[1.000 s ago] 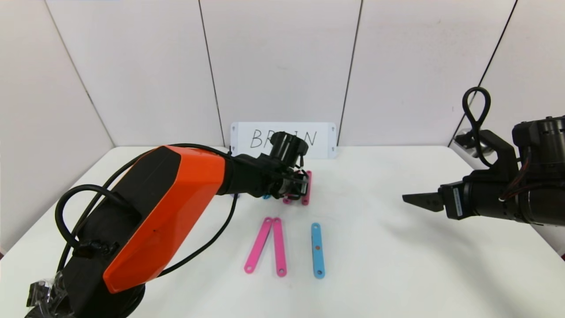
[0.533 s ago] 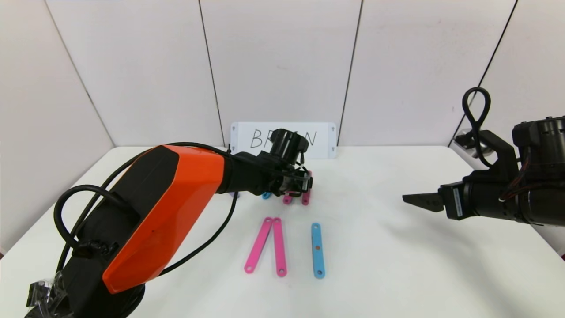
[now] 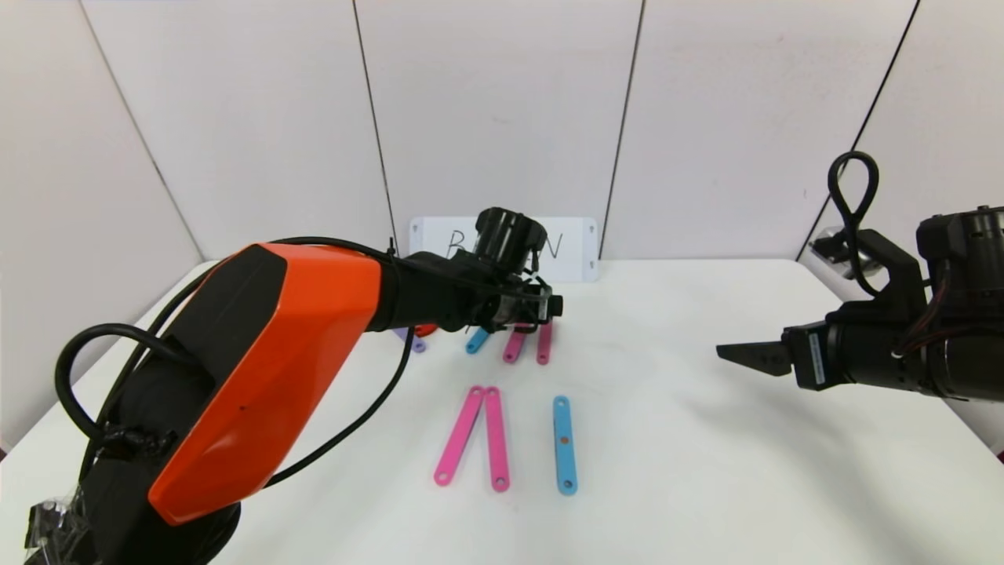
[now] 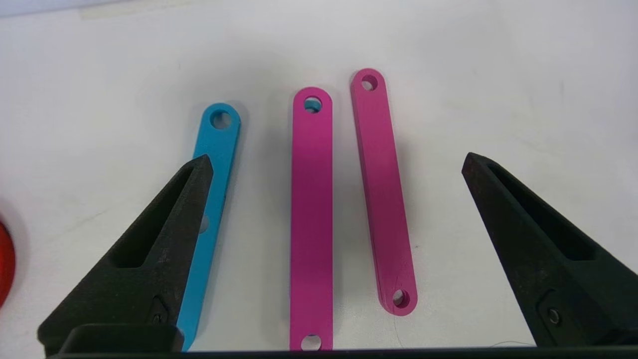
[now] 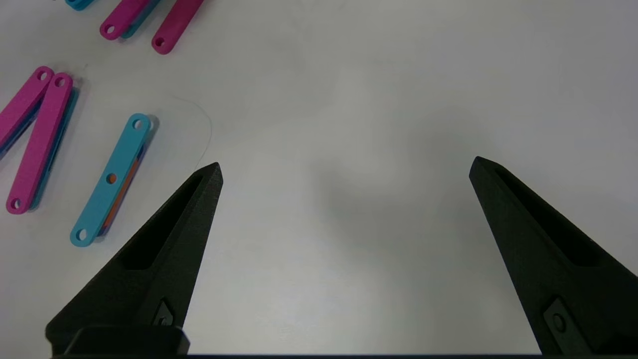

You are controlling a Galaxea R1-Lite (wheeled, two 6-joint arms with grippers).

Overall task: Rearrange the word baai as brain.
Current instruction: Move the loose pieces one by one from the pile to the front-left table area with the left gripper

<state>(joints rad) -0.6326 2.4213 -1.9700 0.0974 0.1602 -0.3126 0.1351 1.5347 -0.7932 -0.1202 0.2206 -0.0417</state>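
Observation:
The word's flat pieces lie in two rows on the white table. In the back row are a blue strip [image 3: 476, 341] and two pink strips [image 3: 514, 345] [image 3: 543, 343]. My left gripper [image 3: 541, 310] hovers just above them, open and holding nothing. In the left wrist view, its gripper [image 4: 336, 158] spans the blue strip [image 4: 219, 139] and both pink strips [image 4: 311, 214] [image 4: 381, 194]. Two pink strips joined in a narrow V [image 3: 478, 435] and a blue strip [image 3: 565, 445] lie nearer the front. My right gripper [image 3: 733, 355] [image 5: 346, 163] hangs open over bare table at the right.
A white card [image 3: 576, 247] with handwritten letters stands against the back wall, partly hidden by the left wrist. A lilac strip [image 3: 414, 342] and a bit of a red piece [image 3: 423, 329] [image 4: 4, 259] peek out beside the left forearm. The left arm covers the table's left side.
The left gripper has opened, letting go of the pink strip, and has risen off the back row. The strips there now show more fully. The right arm has barely moved.

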